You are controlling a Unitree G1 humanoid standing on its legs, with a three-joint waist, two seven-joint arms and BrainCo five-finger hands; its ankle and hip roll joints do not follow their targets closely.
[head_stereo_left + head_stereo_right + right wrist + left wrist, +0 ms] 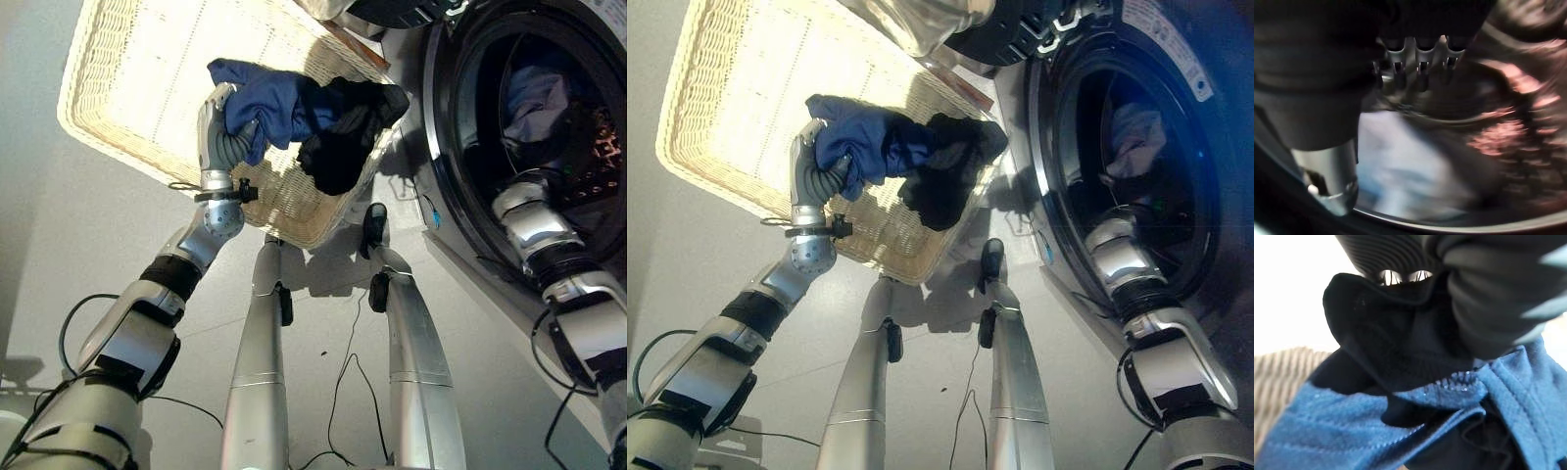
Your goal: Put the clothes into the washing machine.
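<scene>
Blue garment (279,108) is bunched in the left hand (217,132), fingers curled tight around it, with a black garment (343,137) dangling off its far end, both over the wicker basket (127,88) near its corner beside the washing machine (588,59). The right hand (1415,63) is inside the drum, fingers straight and relaxed, holding nothing, above pale clothes (534,98) lying in there.

Left robot hand (223,127) clenched; right robot hand (1415,58) extended, relaxed.
</scene>
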